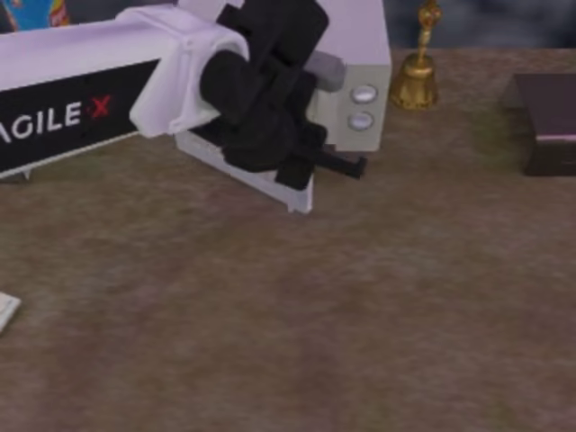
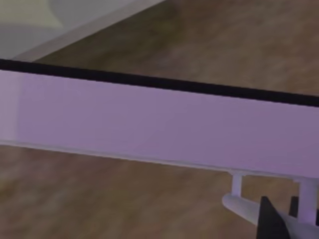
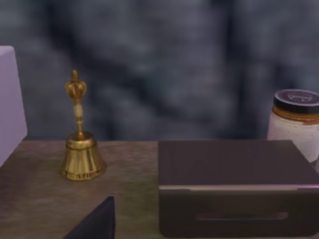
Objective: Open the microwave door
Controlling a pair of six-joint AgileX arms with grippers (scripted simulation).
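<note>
At the far left edge of the table point(image 1: 270, 315), from above, a small white object point(image 1: 5, 310) lies flat, only partly visible. Behind the left arm, in the far left corner, there is a colourful item point(image 1: 40, 13), mostly hidden.

The left arm reaches from the left side across the back part of the table to the microwave point(image 1: 369, 63), which stands at the back, near the middle. The microwave door point(image 1: 256, 175) is swung out from the body at an angle, and its free edge points toward the front of the table. The left gripper point(image 1: 346, 165) is at this free edge, just below the two round knobs point(image 1: 362, 106). In the left wrist view, the door point(image 2: 159, 124) fills the picture as a wide pale band, and the handle bar point(image 2: 244, 206) stands off it on small posts. The dark fingertips point(image 2: 271, 221) are at this bar; one lies against it, but I cannot tell if they are closed on it.

To the right of the microwave stands a golden bell point(image 1: 416, 76), upright, just beside it but apart. Further right, near the right edge, lies a dark brown box point(image 1: 544, 121). The right wrist view shows the bell point(image 3: 79, 144) and the box point(image 3: 234, 186) well apart, and a white jar with a dark lid point(image 3: 294, 124) behind the box. A dark tip of the right gripper point(image 3: 94, 221) shows there; its state I cannot tell
</note>
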